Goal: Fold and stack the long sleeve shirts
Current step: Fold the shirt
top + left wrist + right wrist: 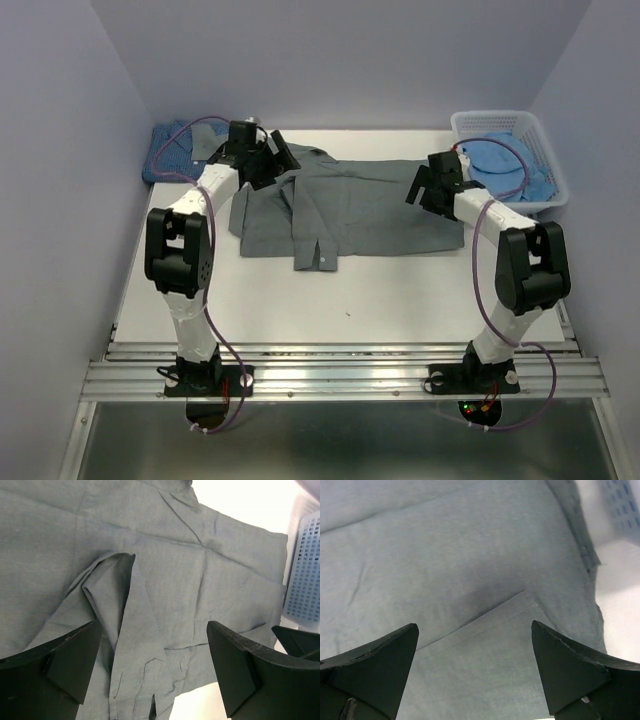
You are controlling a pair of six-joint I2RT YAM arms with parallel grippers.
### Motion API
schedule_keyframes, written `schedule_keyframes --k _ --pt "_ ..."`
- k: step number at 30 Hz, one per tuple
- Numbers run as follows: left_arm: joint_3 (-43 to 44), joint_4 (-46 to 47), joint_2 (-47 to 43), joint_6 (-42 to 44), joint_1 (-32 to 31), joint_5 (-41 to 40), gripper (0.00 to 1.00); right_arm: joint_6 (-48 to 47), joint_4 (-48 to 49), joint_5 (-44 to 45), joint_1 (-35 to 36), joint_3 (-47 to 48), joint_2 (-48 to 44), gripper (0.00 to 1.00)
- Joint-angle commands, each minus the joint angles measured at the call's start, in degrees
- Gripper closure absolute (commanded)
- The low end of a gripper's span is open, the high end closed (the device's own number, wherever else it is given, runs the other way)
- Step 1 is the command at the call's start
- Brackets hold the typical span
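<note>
Grey shirt [350, 205] is lying across the table [400, 290], long axis left to right — left gripper [272, 160] is hovering over its left end, right gripper [428, 188] over its right, both jaws gaping, empty.

We note: left arm [180, 245] elbow up, forearm running toward 1 o'clock; left gripper [278, 156] tilted down, jaws spread wide, empty. Right arm [530, 265] elbow up, forearm toward 10 o'clock; right gripper [425, 186] jaws wide, empty.
</note>
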Motion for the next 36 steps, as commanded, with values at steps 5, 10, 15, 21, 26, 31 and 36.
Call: schedule_keyframes --k 5,10,15,21,26,31,36 --pt "-7.5 1.1 -12.3 0.8 0.4 -3.3 0.01 -5.0 3.8 -11.6 -0.4 -2.7 -9.2 0.0" --pt "-20.5 4.4 -16.3 -2.2 0.4 -3.3 0.01 -7.9 6.6 -18.3 2.6 -8.3 -9.1 0.0" --pt "-26.8 3.5 -18.2 -4.3 0.4 -7.4 0.01 -16.0 5.5 -17.9 16.2 -5.8 -8.3 0.0" --pt "-36.3 3.9 -26.5 -6.2 0.6 -12.0 0.01 -9.3 8.8 -22.4 27.3 -4.2 -4.7 0.0" --pt "-40.0 2.9 -32.4 -7.2 1.6 -14.9 0.01 3.9 5.6 -14.8 30.5 -0.2 1.2 0.0" --pt "-43.2 1.9 -36.0 -7.3 3.3 -16.7 0.01 10.4 6.1 -13.8 31.6 -2.6 3.4 0.02" --pt "-44.2 1.7 -37.7 -7.0 4.6 -16.7 0.01 10.8 7.6 -16.5 34.7 -1.6 5.8 0.17"
